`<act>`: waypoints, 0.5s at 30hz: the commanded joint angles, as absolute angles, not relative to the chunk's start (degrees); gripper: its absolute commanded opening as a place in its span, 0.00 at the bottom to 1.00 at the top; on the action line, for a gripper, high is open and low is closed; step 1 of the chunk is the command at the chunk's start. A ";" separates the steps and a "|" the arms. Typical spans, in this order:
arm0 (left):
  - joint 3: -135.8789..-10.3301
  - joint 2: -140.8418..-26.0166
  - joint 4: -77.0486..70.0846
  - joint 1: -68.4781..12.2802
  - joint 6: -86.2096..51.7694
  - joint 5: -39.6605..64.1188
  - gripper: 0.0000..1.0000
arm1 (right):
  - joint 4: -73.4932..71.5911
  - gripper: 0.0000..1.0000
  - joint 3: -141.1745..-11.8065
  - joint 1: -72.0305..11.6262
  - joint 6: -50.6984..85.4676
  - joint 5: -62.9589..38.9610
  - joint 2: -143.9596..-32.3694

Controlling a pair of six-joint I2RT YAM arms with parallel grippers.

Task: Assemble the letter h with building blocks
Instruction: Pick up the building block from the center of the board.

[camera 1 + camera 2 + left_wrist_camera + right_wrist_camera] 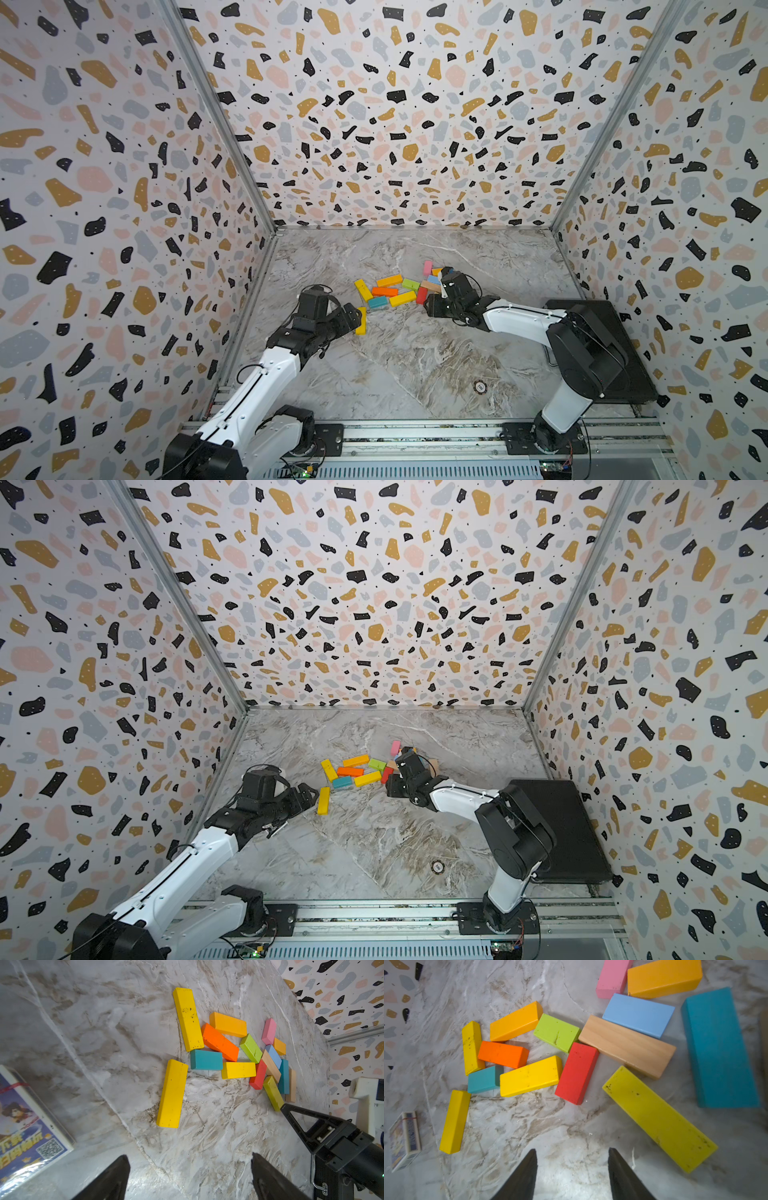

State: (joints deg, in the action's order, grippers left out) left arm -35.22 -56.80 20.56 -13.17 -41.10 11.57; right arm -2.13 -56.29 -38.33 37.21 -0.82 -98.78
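The building blocks (390,291) lie in a loose heap mid-table, seen in both top views: yellow, orange (220,1042), teal (205,1059), green (556,1032), red (577,1072), pink, light blue (637,1015) and plain wood (627,1046). One long yellow block (361,321) (172,1093) lies apart, nearer than the heap. My left gripper (189,1156) (309,796) stands open just beside it, holding nothing. My right gripper (572,1149) (432,305) hovers at the heap's right end, next to a long olive-yellow block (658,1118). Its jaws are apart over bare marble.
A small printed card box (27,1126) (404,1140) lies on the table to the left of the lone yellow block. A black pad (602,345) sits at the right wall. A small round disc (480,387) marks the near table. Patterned walls close three sides.
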 commanded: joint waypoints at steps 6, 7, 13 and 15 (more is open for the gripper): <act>-34.02 -56.26 19.58 -12.80 -39.96 12.66 0.92 | 3.35 0.67 -62.19 -40.67 39.63 5.30 -104.21; -34.01 -56.26 19.52 -12.83 -39.98 12.73 0.92 | 3.79 0.67 -62.75 -41.01 39.64 6.14 -104.67; -33.57 -56.17 19.73 -12.83 -39.81 12.57 0.92 | 5.86 0.67 -66.28 -41.94 39.20 8.79 -108.26; -33.47 -56.08 19.86 -12.83 -39.81 12.35 0.92 | 6.70 0.68 -67.41 -42.18 39.20 10.15 -109.45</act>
